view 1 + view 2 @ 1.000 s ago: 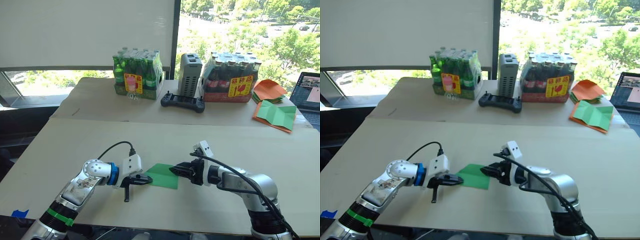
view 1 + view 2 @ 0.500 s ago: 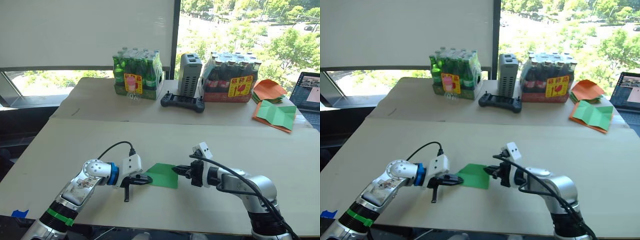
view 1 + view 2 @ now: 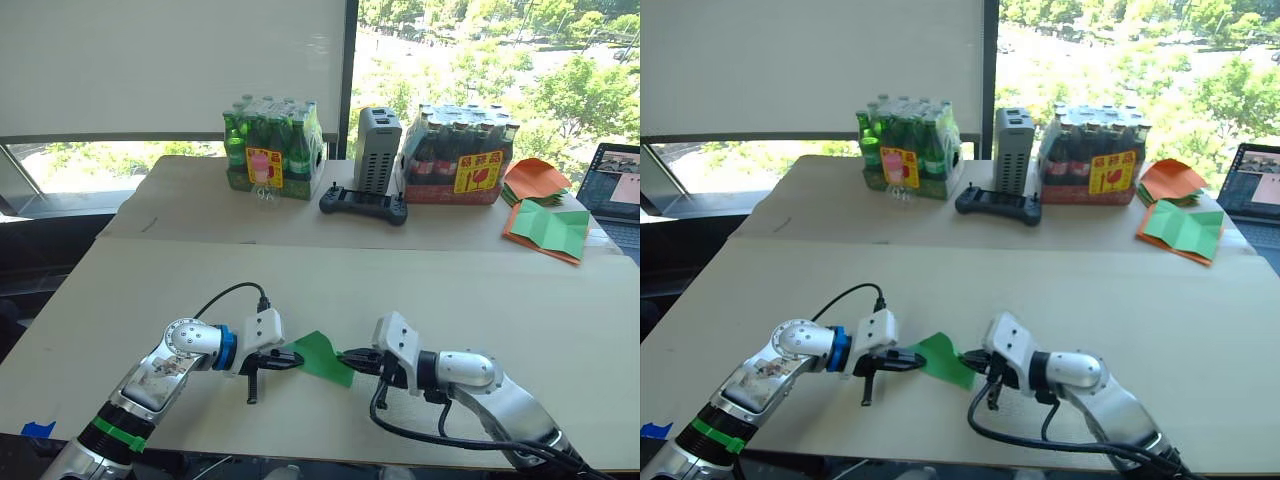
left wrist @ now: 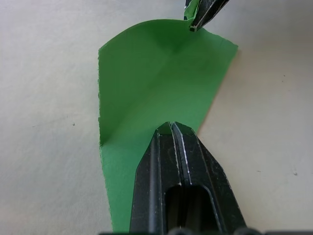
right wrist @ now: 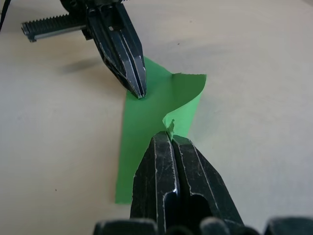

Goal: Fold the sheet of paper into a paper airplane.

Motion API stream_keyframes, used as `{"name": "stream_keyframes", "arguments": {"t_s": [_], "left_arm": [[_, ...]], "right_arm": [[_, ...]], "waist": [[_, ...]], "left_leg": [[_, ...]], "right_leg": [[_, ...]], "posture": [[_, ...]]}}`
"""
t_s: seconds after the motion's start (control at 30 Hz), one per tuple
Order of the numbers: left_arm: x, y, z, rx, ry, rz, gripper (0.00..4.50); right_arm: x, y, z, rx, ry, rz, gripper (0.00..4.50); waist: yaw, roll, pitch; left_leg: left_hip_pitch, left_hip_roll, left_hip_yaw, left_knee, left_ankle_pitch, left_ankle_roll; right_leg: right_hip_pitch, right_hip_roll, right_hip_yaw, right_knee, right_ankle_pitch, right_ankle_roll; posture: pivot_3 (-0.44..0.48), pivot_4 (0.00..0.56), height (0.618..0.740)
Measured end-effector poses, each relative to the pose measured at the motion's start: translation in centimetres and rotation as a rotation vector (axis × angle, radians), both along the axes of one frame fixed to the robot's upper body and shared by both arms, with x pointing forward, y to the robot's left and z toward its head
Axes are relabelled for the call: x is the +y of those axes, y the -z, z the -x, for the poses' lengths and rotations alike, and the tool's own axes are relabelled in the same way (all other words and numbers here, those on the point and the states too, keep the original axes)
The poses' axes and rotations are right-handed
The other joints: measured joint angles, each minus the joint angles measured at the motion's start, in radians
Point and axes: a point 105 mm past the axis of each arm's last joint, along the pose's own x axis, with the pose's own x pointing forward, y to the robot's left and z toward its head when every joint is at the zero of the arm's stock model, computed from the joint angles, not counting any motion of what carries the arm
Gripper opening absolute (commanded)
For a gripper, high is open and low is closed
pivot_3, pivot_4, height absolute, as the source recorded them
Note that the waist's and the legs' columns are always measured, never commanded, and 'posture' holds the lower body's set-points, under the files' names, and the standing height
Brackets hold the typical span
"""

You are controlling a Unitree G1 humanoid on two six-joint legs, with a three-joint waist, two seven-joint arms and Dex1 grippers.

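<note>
Now you have one green sheet of paper pinched between two grippers, low in the centre of the head view.

Your left gripper is clamped on its left edge, your right gripper on its right corner, curling it upward. Behind, on the table, count two bottle packs, one controller and, at upper right, two small stacks of orange and green sheets.

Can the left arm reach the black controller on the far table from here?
Probably not. The left gripper is shut on the sheet of paper near the table's front edge, while the black controller sits far off, between the bottle packs.
</note>
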Motion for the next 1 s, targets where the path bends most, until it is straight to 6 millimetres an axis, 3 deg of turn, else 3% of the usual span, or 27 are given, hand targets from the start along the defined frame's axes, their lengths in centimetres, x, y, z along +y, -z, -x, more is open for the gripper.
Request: {"name": "stream_keyframes", "arguments": {"t_s": [0.37,0.73,1.0], "left_arm": [[0.1,0.0,0.0,0.000,0.001,-0.006,0.00],[0.2,-0.1,0.0,-0.002,-0.001,-0.009,0.00],[2.3,-1.4,-0.1,0.041,-0.068,-0.016,0.00]], "right_arm": [[0.3,0.7,1.3,-0.147,-0.146,0.061,0.02],[-0.1,2.0,0.9,-0.150,-0.140,0.139,0.02],[0.0,1.9,0.9,-0.139,-0.136,0.140,0.02]], "waist": [[-0.001,0.000,0.000],[0.000,0.000,0.000],[-0.001,0.000,0.000]], "left_leg": [[0.000,0.000,0.000,0.000,0.000,0.000],[0.000,0.000,0.000,0.000,0.000,0.000],[0.000,0.000,0.000,0.000,0.000,0.000]], "right_leg": [[0.000,0.001,0.000,0.000,0.000,0.000],[0.000,0.001,0.000,0.000,0.000,0.000],[-0.001,0.002,0.000,0.001,0.000,0.000]], "posture": [[0.000,0.150,0.675],[0.000,0.150,0.675],[0.000,0.150,0.675]]}}
